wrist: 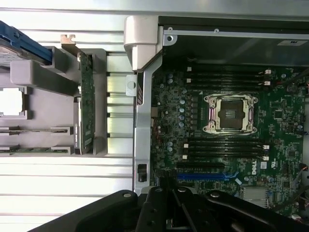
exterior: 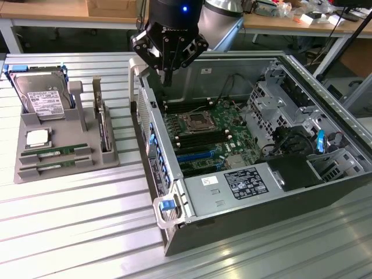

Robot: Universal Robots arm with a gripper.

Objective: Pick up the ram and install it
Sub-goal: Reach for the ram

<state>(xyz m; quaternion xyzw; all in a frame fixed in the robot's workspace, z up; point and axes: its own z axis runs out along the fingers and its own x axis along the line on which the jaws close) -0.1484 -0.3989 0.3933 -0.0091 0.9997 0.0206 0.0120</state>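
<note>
Over the computer case point(exterior: 152, 125) wall — gripper point(exterior: 167, 74) clenched, ram point(exterior: 55, 152) well apart in the grey tray point(exterior: 64, 131)

Open computer case point(exterior: 232, 70) (bare motherboard point(exterior: 232, 145)), hard drive point(exterior: 39, 96)

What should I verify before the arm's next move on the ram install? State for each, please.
1. Ram available: ok. Two green ram sticks lie in the front slots of the gray fixture.
2. Gripper at the ram: not ok. The gripper hovers over the case wall nearest the fixture, apart from the sticks.
3. Case open: ok. Motherboard is exposed.
4. Memory slots free: ok. The black slots on both sides of the processor socket look empty.
5. Slot latches open: cannot tell.
</note>
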